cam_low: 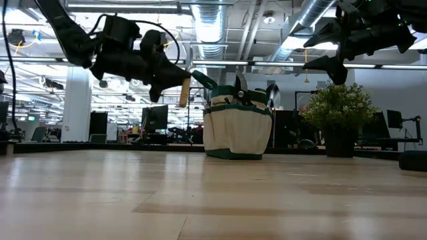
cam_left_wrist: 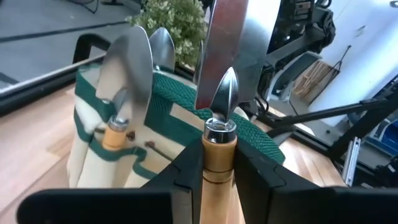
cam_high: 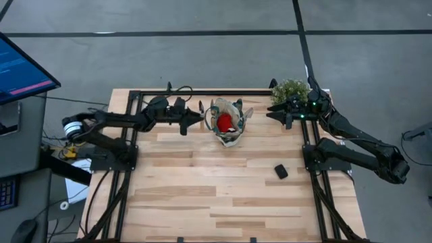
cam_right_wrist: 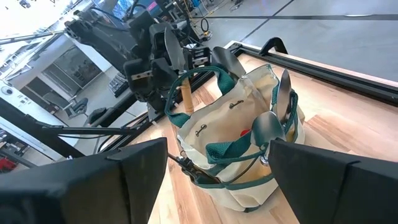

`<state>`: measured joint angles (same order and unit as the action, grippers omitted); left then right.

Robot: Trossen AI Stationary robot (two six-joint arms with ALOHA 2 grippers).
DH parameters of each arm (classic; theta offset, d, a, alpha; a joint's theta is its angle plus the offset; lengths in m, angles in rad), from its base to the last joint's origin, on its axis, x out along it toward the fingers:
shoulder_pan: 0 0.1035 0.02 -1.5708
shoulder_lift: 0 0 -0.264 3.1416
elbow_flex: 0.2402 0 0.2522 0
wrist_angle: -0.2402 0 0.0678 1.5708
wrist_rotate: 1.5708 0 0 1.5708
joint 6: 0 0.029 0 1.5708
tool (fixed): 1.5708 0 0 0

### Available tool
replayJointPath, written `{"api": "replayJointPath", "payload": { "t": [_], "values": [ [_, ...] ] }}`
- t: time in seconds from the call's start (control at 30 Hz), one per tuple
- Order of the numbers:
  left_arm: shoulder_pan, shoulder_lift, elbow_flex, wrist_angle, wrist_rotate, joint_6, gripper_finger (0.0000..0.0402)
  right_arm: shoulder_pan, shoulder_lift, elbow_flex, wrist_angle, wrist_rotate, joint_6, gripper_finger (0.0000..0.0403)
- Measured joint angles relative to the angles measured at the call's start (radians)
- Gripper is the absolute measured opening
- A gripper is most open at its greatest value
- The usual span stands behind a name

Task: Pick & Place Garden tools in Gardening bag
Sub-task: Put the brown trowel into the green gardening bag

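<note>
At the far end of the table [cam_high: 223, 202], I had the left gripper [cam_high: 196, 115] raised off the boards just beside the bag [cam_high: 229, 123], its fingers [cam_left_wrist: 252, 171] clamped on the pale wooden handle of a trowel [cam_left_wrist: 219, 99]. In the left wrist view the handle sat squeezed between the two dark fingers, with the silver blade pointing upward. In the low view the trowel [cam_low: 186, 89] hung in the air close to the bag's [cam_low: 237, 130] near upper edge; I could not tell whether the blade touched the green trim. The bag stood upright on the wood, beige with green edging and dark loop handles. Inside it I could see a red glove [cam_high: 225, 122] from above, and several silver tool heads [cam_right_wrist: 277, 109] stuck up out of its pockets. On the other side, I had the right gripper [cam_high: 278, 111] held high beside the potted plant [cam_high: 291, 90], spread wide with nothing between its fingers [cam_right_wrist: 323, 180]. A small black block [cam_high: 281, 171] lay on the boards well apart from the bag, toward the right arm's base.
</note>
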<state>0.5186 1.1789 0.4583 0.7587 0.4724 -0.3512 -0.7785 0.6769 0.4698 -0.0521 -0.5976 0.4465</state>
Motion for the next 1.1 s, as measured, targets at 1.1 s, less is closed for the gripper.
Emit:
{"api": "replayJointPath", "payload": {
  "t": [1.1],
  "values": [
    [0.0,0.218,0.157,0.131,0.007,0.168,0.0067,-0.001,0.0,0.0,0.0,0.0,0.0,0.0265]
  ]
}}
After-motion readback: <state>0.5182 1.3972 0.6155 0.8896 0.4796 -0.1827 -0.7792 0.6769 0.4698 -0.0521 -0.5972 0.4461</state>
